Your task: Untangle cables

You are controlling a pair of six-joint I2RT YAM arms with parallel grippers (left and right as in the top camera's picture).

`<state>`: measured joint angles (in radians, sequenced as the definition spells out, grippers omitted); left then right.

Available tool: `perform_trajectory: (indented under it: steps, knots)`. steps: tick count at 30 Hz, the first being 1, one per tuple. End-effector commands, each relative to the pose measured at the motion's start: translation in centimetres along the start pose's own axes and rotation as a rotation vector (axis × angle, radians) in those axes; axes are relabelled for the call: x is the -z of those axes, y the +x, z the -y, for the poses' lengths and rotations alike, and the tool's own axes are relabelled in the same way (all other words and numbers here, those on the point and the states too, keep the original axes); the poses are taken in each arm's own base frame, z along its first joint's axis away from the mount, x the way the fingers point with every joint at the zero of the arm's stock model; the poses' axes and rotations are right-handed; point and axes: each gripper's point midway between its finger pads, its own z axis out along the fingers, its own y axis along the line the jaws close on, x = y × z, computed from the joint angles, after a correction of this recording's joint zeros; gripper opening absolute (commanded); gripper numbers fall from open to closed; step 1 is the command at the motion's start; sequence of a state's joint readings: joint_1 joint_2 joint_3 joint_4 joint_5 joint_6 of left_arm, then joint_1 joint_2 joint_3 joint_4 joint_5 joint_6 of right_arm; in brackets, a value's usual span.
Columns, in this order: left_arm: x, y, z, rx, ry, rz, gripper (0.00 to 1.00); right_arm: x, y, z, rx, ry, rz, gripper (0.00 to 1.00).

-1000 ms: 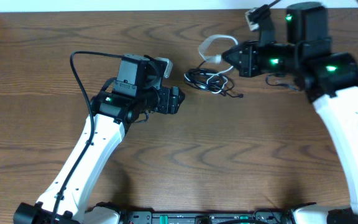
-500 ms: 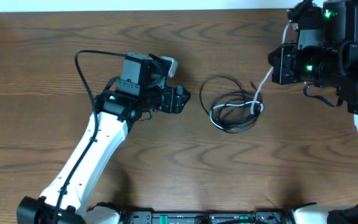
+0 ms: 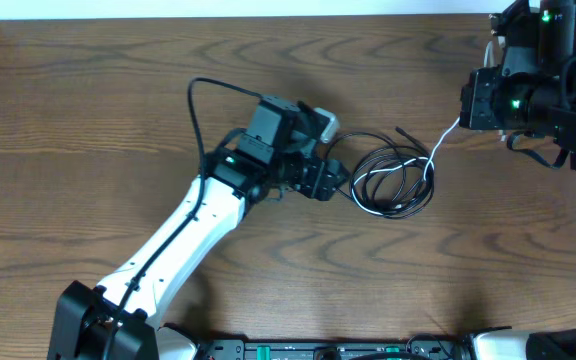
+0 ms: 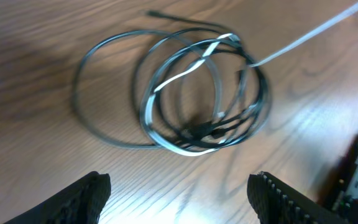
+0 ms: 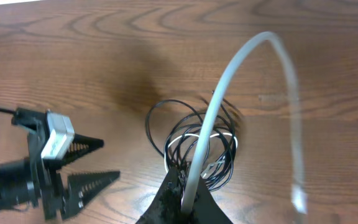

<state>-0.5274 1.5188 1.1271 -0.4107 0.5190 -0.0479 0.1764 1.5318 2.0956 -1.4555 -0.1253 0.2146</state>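
Note:
A loose coil of thin black cables (image 3: 393, 180) lies on the table right of centre, with a white cable (image 3: 438, 145) threaded through it. The white cable rises from the coil up to my right gripper (image 3: 464, 113), which is shut on it; in the right wrist view the white cable (image 5: 229, 81) arcs out from between the shut fingers (image 5: 191, 186) above the coil (image 5: 151, 118). My left gripper (image 3: 340, 182) stands open just left of the coil, touching nothing. In the left wrist view the coil (image 4: 76, 93) lies ahead of the open gripper (image 4: 179, 182).
The wooden table (image 3: 68, 150) runs to a white strip at its far edge (image 3: 218, 8). A thick black arm cable (image 3: 203, 100) loops above the left arm. The left gripper (image 5: 107, 160) shows at the lower left of the right wrist view.
The left arm has swung right, up to the coil's left side. The right gripper pulled up and right with the white cable, and the tight bundle spread into a wider coil.

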Motion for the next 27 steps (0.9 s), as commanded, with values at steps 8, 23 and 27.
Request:
perform_trajectory:
  steps: [8, 23, 27]
  knots:
    - [-4.4, 0.6, -0.2, -0.06, -0.01, -0.024, 0.76, 0.3, 0.2, 0.2, 0.011, 0.01, -0.008, 0.01]
    - [-11.7, -1.0, -3.1, -0.141, 0.009, 0.081, 0.92, 0.3, 1.0, -0.7, 0.026, -0.039, -0.044, 0.01]
    - [-13.3, -0.6, -3.8, -0.144, 0.018, 0.086, 0.95, 0.3, 1.0, -0.8, 0.026, -0.043, -0.047, 0.01]
